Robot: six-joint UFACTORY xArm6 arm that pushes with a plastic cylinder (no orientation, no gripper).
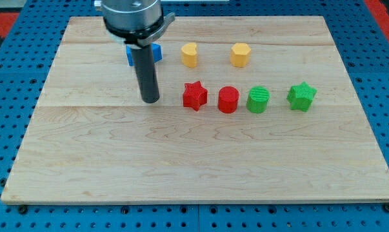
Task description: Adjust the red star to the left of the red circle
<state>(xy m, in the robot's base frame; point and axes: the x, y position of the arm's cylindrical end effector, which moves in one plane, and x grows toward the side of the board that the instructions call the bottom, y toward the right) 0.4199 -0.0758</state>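
left of the red star (195, 95), beside the red circle (228, 100), my bare, jawless tip (151, 100) stands apart.

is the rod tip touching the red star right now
No, my tip sits on the board with a clear gap to the view's left of the red star, which stands beside the red circle.
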